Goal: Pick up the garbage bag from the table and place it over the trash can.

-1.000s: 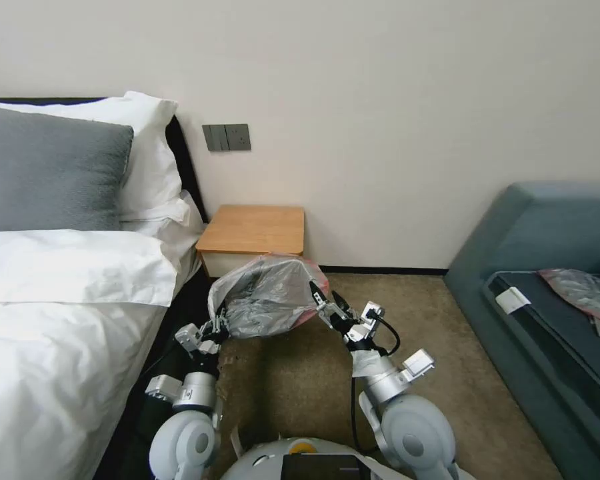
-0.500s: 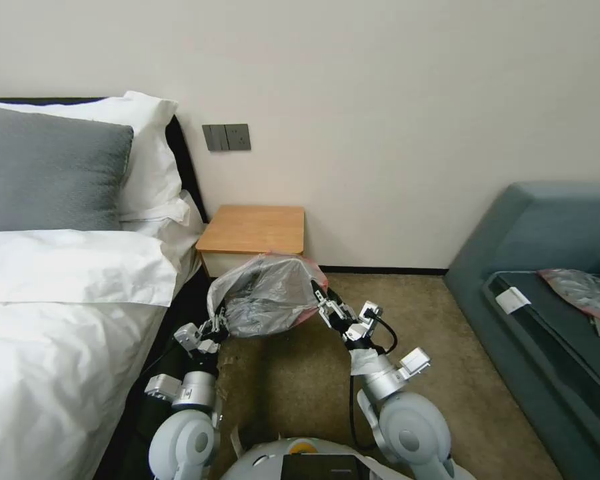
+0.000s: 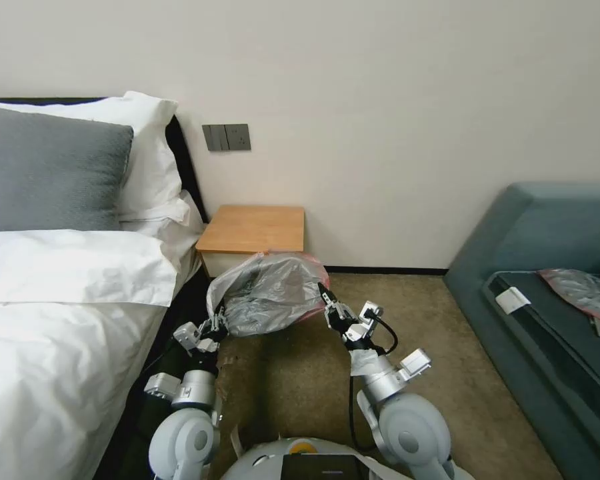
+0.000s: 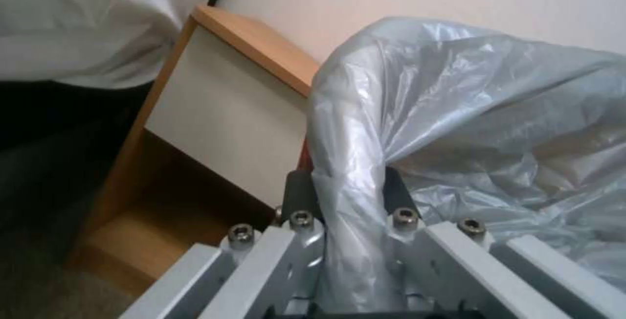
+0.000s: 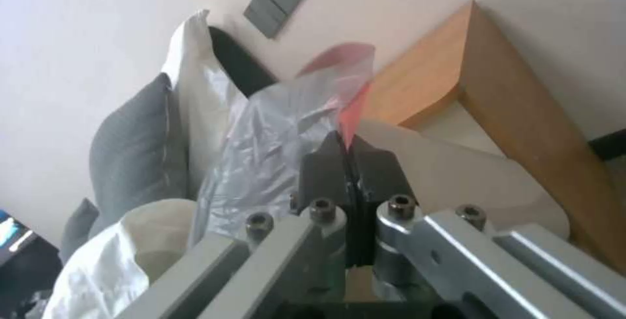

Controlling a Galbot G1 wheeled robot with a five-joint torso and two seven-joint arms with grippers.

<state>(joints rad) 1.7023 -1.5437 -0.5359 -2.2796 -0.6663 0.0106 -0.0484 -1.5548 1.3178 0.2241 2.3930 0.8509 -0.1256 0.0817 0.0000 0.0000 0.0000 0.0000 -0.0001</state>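
The garbage bag (image 3: 270,293), crinkled grey plastic with a pink-red rim, hangs spread open just in front of the table (image 3: 253,229), an orange-brown nightstand. My left gripper (image 3: 217,325) is shut on the bag's left edge; in the left wrist view a bunched fold of the bag (image 4: 457,113) runs between its fingers (image 4: 297,194). My right gripper (image 3: 327,303) is shut on the bag's right edge, where the pink rim (image 5: 352,108) rises from its closed tips (image 5: 349,148). A cream rounded surface beyond those tips looks like the trash can (image 5: 469,182). In the head view the bag covers it.
A bed (image 3: 60,300) with white linen and a grey pillow lies close on the left. A blue-grey sofa (image 3: 547,233) stands on the right, with a second flat plastic bag (image 3: 583,290) on its seat. Brown carpet (image 3: 300,387) lies open between my arms.
My right gripper has closed from wide open onto the bag's right edge, barely moving from its place. The left gripper has stayed put.
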